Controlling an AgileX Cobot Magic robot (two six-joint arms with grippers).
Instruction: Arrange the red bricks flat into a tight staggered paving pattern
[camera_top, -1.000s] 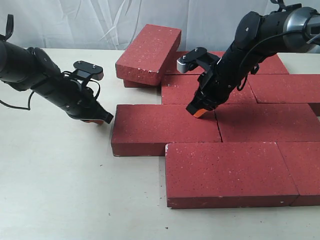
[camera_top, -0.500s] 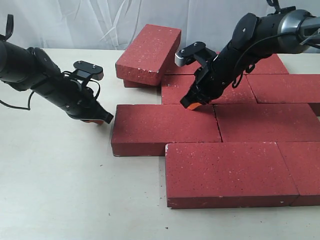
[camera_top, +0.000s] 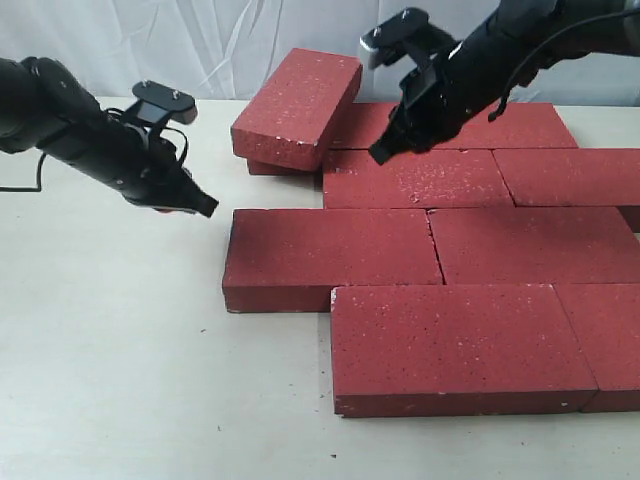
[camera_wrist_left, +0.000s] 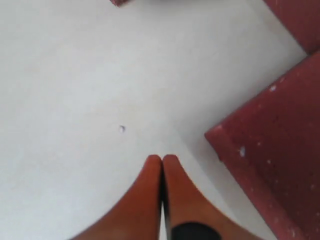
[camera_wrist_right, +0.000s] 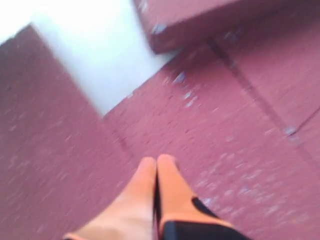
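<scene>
The left gripper and right gripper have orange fingers with black at the base. Beneath the right one the red bricks are dark red, grainy and speckled white. Under the left one lies a plain cream table.

Exterior view: red bricks at the right cut off by the frame edge; lower brick at far left mostly hidden beneath tilted brick. Right wrist view: blurred, brick grain indistinct

red bricks flat in staggered rows on a pale table, one tilted brick at back left
</scene>
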